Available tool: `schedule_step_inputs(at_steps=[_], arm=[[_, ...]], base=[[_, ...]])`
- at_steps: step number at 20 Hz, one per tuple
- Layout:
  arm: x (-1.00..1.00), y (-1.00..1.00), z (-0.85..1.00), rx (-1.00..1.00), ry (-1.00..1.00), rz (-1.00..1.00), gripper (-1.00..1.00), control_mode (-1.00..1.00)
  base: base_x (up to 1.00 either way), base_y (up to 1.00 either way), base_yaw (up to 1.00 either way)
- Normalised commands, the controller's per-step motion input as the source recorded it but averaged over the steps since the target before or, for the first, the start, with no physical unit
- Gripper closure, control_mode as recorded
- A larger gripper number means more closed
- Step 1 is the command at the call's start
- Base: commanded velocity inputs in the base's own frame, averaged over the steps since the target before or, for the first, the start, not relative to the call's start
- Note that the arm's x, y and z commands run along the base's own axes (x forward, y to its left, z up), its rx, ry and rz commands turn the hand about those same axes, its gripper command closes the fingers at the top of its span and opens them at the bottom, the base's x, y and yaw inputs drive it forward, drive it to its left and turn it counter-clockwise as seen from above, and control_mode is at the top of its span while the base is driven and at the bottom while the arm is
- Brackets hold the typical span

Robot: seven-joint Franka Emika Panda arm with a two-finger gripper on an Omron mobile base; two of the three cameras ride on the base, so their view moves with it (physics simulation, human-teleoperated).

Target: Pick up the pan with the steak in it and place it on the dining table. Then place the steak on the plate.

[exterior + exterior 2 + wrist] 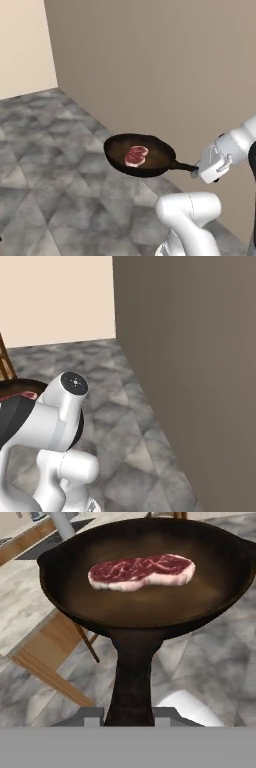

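The gripper (196,170) is clamped on the far end of the pan's handle, and the pan (140,155) hangs level in the air above the grey stone floor (45,165), close to a brown wall (165,65). The steak (136,155) lies flat near the middle of the bowl, well inside the rim.

From the hand view the handle runs straight down between the finger tips, which are mostly hidden, so I can't tell how deep the hold goes. Below the pan, wooden legs (47,657) stand on the floor; they may belong to a chair or the table, but the view is too tight to say.

The pan looks heavy and stiff, and held this far out on the handle its bowl will want to droop or roll, so a slow, level carry seems wise. The steak looks soft, limp and probably slick against the dark inside; any tilt could slide it toward the rim. When its turn comes, I'd pinch it across the narrow width, near the middle.
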Motion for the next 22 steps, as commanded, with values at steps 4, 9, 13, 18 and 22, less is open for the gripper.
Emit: schedule_step_inputs(at_steps=[4, 9, 13, 18, 22], arm=[[0.0, 0.0, 0.0, 0.0, 0.0, 0.0, 1.0, 1.0], [0.0, 0.0, 0.0, 0.0, 0.0, 0.0, 1.0, 1.0], [0.0, 0.0, 0.0, 0.0, 0.0, 0.0, 1.0, 1.0], [0.0, 0.0, 0.0, 0.0, 0.0, 0.0, 1.0, 1.0], [0.0, 0.0, 0.0, 0.0, 0.0, 0.0, 1.0, 1.0]], base=[[1.0, 0.13, 0.0], [1.0, 0.2, 0.0], [1.0, 0.19, 0.0], [0.47, 0.03, 0.33], [0.0, 0.0, 0.48]])
